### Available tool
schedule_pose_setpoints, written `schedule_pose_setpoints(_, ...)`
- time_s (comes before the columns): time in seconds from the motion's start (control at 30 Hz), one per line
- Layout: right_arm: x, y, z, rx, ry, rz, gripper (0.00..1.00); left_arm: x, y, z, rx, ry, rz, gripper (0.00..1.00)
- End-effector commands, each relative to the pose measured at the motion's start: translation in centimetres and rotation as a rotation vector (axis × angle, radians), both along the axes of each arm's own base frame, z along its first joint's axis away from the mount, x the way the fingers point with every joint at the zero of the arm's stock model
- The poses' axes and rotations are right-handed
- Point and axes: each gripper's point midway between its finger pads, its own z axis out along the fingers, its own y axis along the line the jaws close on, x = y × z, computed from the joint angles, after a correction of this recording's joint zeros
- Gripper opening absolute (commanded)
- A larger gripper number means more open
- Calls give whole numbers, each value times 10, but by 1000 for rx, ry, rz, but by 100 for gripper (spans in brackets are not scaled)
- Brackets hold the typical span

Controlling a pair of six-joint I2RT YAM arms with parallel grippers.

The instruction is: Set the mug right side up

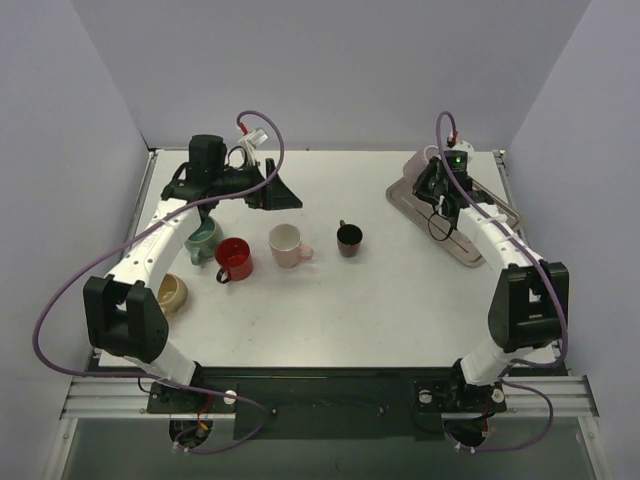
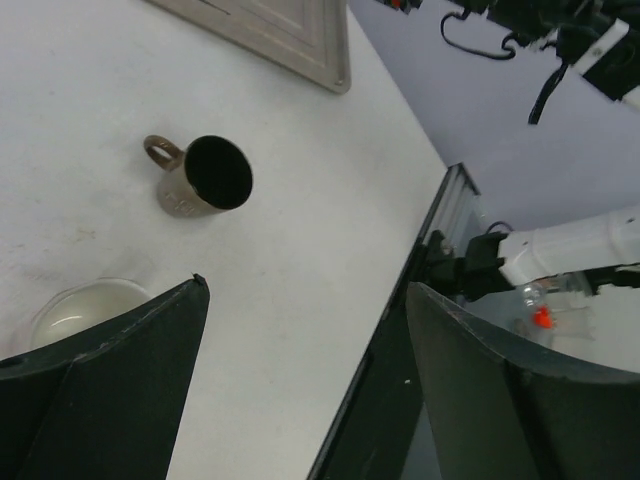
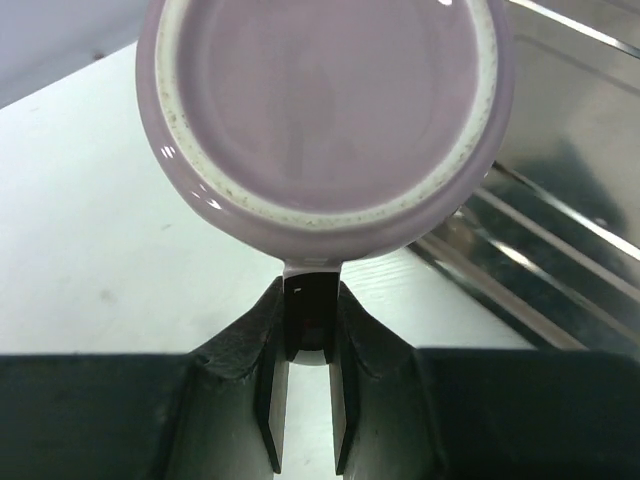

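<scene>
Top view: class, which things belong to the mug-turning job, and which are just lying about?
Job: lilac mug, right gripper.
Lying about: teal mug, red mug, pink mug, dark mug, tan mug, tray, left gripper.

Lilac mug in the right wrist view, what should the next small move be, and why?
Probably a roll of the wrist. The right gripper looks shut on the handle of the lilac mug, whose base faces the camera, so it is upside down, by the metal tray. It is already clear above the tray, which should leave room to roll the wrist and turn it upright.
</scene>
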Motion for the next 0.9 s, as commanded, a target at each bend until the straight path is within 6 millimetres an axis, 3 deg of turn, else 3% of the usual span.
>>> schedule_pose_setpoints(0.0, -16, 63, 118, 42, -321, 217, 0, 9, -21, 57, -250, -9, -22, 90)
schedule_pose_setpoints(0.17, -49, 109, 164, 135, -428, 321, 0, 14, -33, 84, -398, 6, -19, 91)
schedule_pose_setpoints(0.33, -86, 166, 203, 223, -521, 458, 0, 17, -41, 87, -472, 107, -9, 91)
schedule_pose_setpoints(0.5, -114, 211, 237, 358, -601, 567, 0, 11, -40, 117, -566, 39, -20, 92)
schedule_pose_setpoints(0.63, -132, 240, 252, 421, -606, 645, 0, 14, -39, 120, -548, 20, -7, 92)
schedule_pose_setpoints(0.77, -141, 256, 259, 485, -605, 691, 0, 8, -35, 130, -569, -10, -16, 90)
schedule_pose_setpoints(0.8, -140, 259, 255, 505, -588, 690, 0, 6, -34, 133, -575, -14, -21, 88)
schedule_pose_setpoints(0.87, -140, 265, 254, 543, -579, 703, 0, 1, -31, 143, -604, -35, -34, 72)
